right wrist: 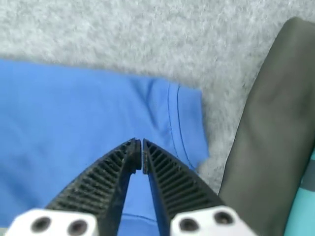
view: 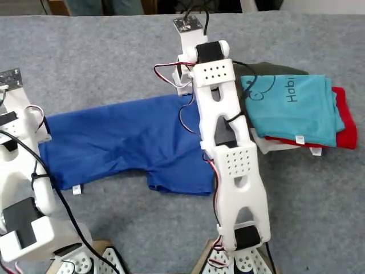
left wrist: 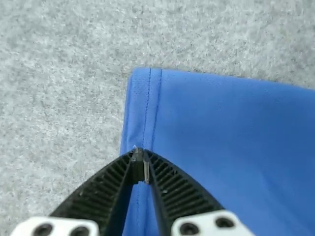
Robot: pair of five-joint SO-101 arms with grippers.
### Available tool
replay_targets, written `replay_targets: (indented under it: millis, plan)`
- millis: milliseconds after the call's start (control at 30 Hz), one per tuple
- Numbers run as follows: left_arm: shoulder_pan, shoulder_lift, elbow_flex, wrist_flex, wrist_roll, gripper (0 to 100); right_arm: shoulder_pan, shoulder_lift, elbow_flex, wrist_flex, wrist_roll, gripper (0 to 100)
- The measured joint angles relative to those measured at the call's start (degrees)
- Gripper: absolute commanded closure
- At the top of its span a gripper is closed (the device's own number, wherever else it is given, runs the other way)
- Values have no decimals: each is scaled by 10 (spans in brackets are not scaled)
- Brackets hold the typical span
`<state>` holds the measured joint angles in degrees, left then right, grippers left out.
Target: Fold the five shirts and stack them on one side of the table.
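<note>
Grey felt-like tabletop point(view: 114, 51) w/ dark strip & bit of brown wood point(view: 57, 7) behind far edge

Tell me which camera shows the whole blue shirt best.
The high view: the blue shirt lies spread on the table, nearly all in sight. The left wrist view catches one stitched corner at the left gripper; the right wrist view catches another stitched edge at the right gripper, beside a dark shirt.

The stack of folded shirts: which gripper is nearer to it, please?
Right. The right gripper sits just beside the stack, over the blue shirt's near end; the left gripper is at its far end.
</note>
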<state>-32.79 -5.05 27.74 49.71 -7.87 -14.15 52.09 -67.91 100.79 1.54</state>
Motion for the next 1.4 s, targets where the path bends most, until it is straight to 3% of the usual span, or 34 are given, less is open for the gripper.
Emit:
replay_targets:
  millis: [300,1033,1400]
  plan:
    - [0,78,-1,-7,0,970,0,-25,79,0,0,984]
    - [0,90,-11,-8,0,970,-22,-25,89,-4,0,984]
    - [0,90,-11,-8,0,970,9,62,90,-76,0,984]
